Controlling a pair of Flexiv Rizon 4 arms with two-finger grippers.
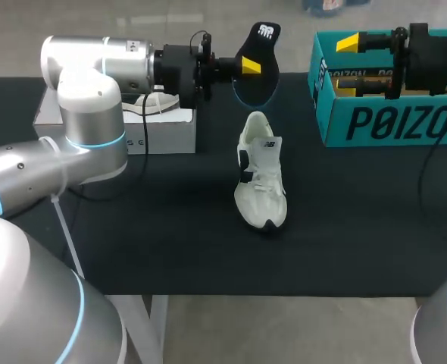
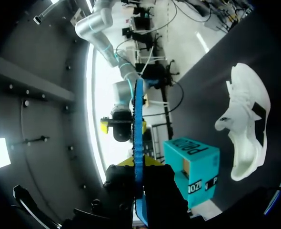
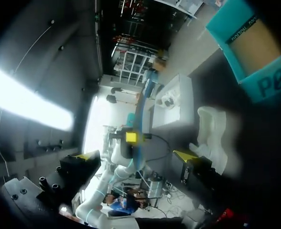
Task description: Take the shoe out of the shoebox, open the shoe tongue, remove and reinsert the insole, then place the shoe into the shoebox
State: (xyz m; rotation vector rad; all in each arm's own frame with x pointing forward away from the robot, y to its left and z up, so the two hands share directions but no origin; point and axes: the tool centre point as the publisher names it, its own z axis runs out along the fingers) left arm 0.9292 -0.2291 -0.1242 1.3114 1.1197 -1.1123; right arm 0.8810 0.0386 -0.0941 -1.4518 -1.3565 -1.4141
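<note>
While the shoe (image 1: 263, 178) rests on the black table (image 1: 170, 227), between a white box (image 1: 163, 130) and the teal shoebox (image 1: 390, 121), I find my left gripper (image 1: 251, 67) clamped on the insole (image 1: 263, 42), held roughly flat in the air beyond it. My right gripper (image 1: 348, 67) hangs over the shoebox, fingers spread wide.

White sneaker (image 1: 261, 182), black accents, upright mid-table, toe to 6 o'clock. Black insole (image 1: 265, 49) aloft at its 12 o'clock, pinched in left gripper (image 1: 248, 67). Open teal shoebox (image 1: 360, 125) at 2 o'clock.
</note>
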